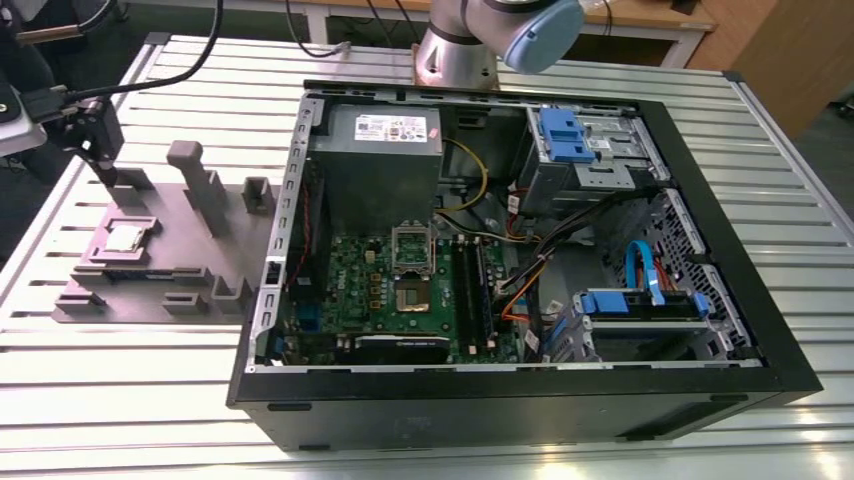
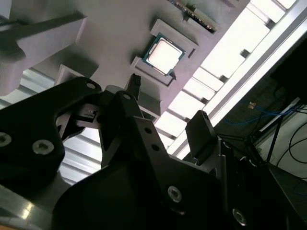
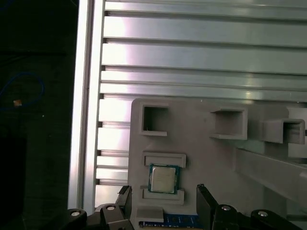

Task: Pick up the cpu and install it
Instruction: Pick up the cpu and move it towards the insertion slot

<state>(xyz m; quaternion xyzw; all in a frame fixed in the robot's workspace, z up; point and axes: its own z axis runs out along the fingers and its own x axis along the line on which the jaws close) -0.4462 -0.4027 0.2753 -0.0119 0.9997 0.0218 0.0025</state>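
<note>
The cpu (image 1: 127, 238) (image 2: 164, 53) (image 3: 163, 178), a small square chip with a shiny silver top, lies flat in a recess of the grey fixture plate (image 1: 187, 265) at the exterior view's left. My gripper (image 1: 103, 172) (image 2: 168, 103) (image 3: 163, 191) hovers above the plate, close over the cpu and apart from it. It is open, and in both wrist views its two black fingers stand on either side of the chip with nothing between them. The motherboard's socket (image 1: 412, 292) sits inside the open computer case (image 1: 747, 330), with its hinged frame (image 1: 410, 242) raised.
Upright grey posts (image 1: 190, 170) rise from the fixture plate beside my gripper. A grey power supply box (image 1: 380, 150), blue drive brackets (image 1: 566, 135) and loose cables (image 1: 534, 270) crowd the case. Everything rests on a slotted aluminium table (image 1: 120, 400), whose edge (image 3: 79, 120) runs close to the plate.
</note>
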